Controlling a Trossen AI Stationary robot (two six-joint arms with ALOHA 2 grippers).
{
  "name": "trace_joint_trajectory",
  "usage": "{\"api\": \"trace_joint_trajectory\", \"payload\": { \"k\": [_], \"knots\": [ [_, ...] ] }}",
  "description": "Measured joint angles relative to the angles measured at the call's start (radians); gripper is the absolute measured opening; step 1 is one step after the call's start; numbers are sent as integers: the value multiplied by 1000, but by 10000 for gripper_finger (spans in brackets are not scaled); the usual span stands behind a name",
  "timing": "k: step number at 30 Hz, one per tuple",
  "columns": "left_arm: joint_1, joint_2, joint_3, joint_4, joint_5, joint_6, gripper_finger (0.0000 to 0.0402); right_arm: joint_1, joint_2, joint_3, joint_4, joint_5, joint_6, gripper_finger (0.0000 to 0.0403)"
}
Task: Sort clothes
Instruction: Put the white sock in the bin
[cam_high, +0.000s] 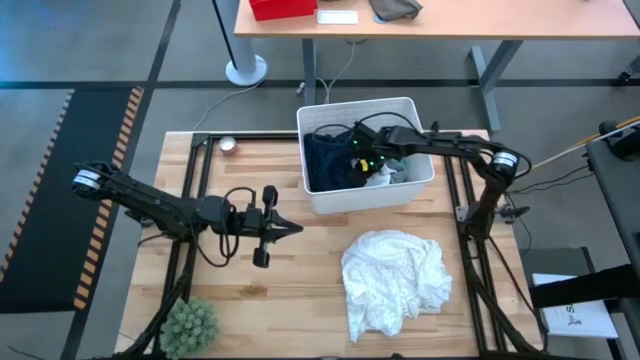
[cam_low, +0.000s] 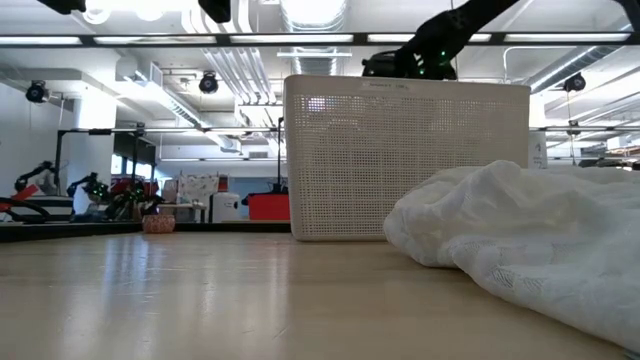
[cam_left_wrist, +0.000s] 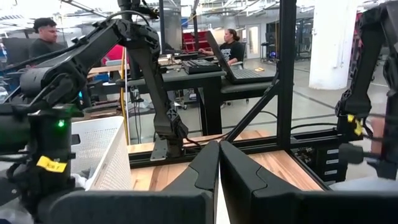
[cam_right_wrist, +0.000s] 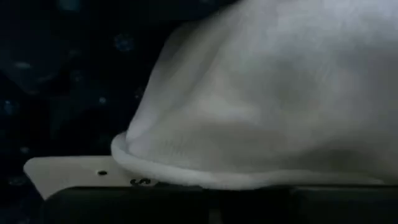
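table (cam_high: 250, 300): wood, white bin (cam_high: 420, 188) at back
right gripper (cam_high: 372, 160): inside bin, clamped on grey garment (cam_right_wrist: 261, 106)
left gripper (cam_high: 295, 229): closed, empty, idle
risk: thin pinch, cloth may slip or snag bin rim on lift

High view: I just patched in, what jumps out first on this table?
The right gripper is plunged into the white bin at the table's far middle, shut among dark navy clothes and a pale grey garment. In front of the bin lies a large crumpled white garment. The left gripper hovers shut over bare wood on the left, with a green spiky plant at the near-left corner.
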Motion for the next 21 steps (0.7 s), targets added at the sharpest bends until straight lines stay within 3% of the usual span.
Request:
{"api": "trace_joint_trajectory", "payload": {
  "k": [10, 21],
  "knots": [
    [0, 0, 0, -8, -1, -3, 0, 0, 50, 12, 23, -28, 24, 0],
    [0, 0, 0, -6, -1, -16, 0, 1, -120, 78, -28, -16, -10, 0]
  ]
}}
